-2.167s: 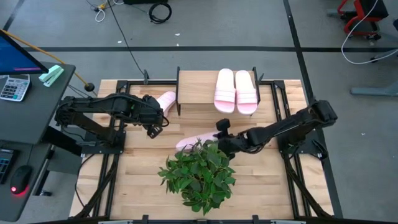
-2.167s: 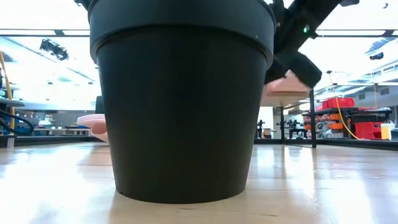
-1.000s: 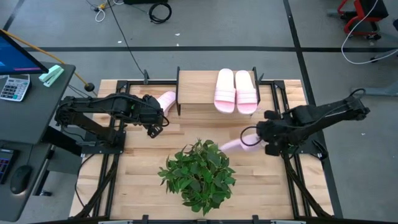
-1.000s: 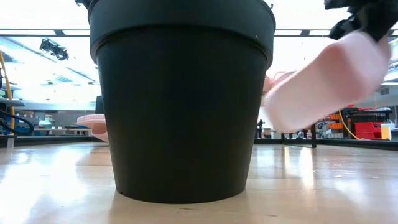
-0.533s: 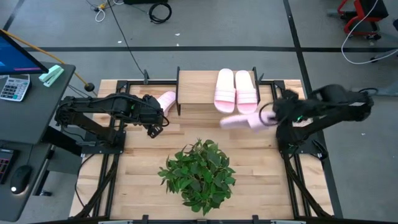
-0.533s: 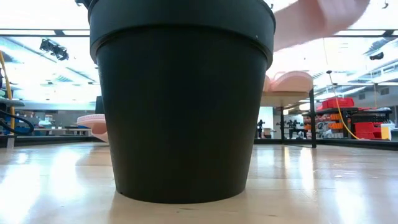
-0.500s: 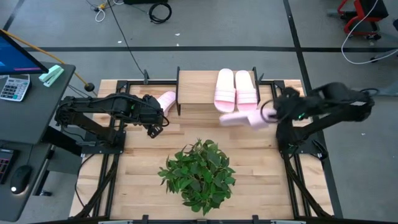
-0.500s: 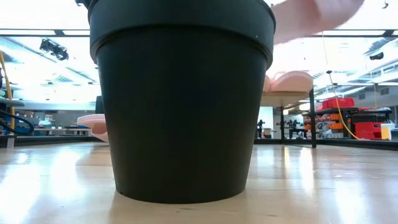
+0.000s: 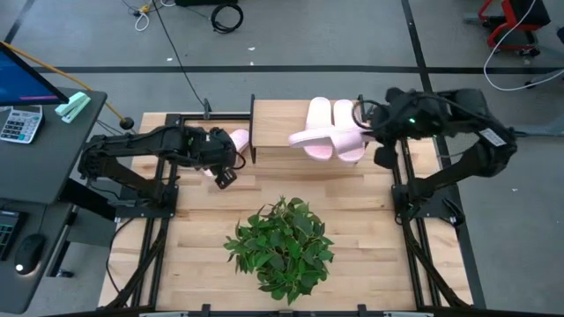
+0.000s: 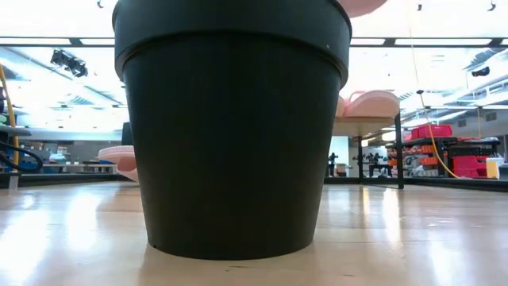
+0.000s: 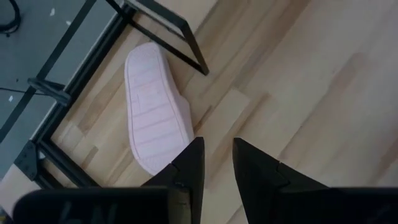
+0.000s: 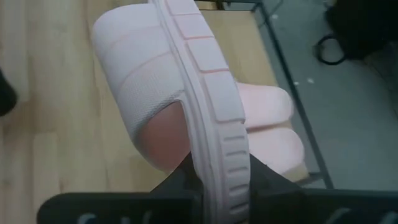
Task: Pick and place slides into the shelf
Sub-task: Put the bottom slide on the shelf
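Two pale pink slides (image 9: pixel 350 119) lie side by side on the shelf (image 9: pixel 278 123) at the table's far edge; the low view shows them (image 10: pixel 369 102) on the plank. My right gripper (image 9: pixel 366 134) is shut on another slide (image 9: pixel 317 139), raised above those two. One more slide (image 9: pixel 236 139) lies flat on the table left of the shelf, also seen in the left wrist view as a slide (image 11: pixel 155 112). My left gripper (image 9: pixel 226 174) hovers just near of it, its fingers (image 11: pixel 194 155) slightly apart with nothing between them. My right gripper pinches one end of the slide's sole (image 12: pixel 217 149) across its thickness, one finger (image 12: pixel 183 177) on the footbed side and one on the underside. The fingers come from the table's right, slanting down. The slide is lifted clear, turned on its edge, and sticks out toward the table's left.
A leafy potted plant (image 9: pixel 282 242) stands at the table's middle near side; its black pot (image 10: pixel 230 127) fills the low view. Black frame rails (image 9: pixel 401 176) run along both sides of the table. A desk with a calculator (image 9: pixel 19 123) stands off to the left.
My right gripper has risen steeply and gone toward the far edge, carrying the slide from low beside the plant to above the two slides on the shelf. The slide has swung with it and now points toward the table's left.
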`<action>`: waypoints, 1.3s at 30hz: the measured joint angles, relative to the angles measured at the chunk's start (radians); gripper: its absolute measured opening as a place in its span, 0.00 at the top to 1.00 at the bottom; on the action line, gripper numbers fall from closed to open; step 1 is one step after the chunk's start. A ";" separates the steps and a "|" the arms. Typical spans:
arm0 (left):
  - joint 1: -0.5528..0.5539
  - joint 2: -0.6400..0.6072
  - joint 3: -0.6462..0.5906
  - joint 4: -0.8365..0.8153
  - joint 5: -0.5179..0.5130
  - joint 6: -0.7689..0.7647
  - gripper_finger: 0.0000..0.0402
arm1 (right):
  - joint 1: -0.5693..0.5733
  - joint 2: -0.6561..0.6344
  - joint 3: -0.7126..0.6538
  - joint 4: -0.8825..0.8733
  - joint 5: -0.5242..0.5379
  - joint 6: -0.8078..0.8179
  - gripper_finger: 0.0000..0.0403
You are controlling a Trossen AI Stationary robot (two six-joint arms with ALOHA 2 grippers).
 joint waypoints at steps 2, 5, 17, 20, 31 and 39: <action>0.021 0.000 0.000 0.014 -0.001 0.038 0.78 | -0.029 0.039 0.031 0.001 -0.049 -0.032 0.90; 0.053 0.000 0.000 0.045 -0.008 0.091 0.77 | -0.060 0.083 0.057 0.001 -0.097 -0.081 0.90; 0.159 0.000 0.000 0.273 -0.008 0.335 0.69 | -0.103 0.203 0.064 0.006 -0.115 -0.202 0.90; 0.175 0.000 0.000 0.327 -0.007 0.398 0.65 | -0.103 0.214 0.063 0.034 -0.115 -0.216 0.90; 0.194 0.000 0.000 0.427 0.035 0.567 0.50 | -0.109 0.205 0.100 0.160 -0.086 -0.242 0.90; 0.191 0.000 0.000 0.497 0.167 0.566 0.48 | -0.127 0.207 0.105 0.194 -0.087 -0.243 0.90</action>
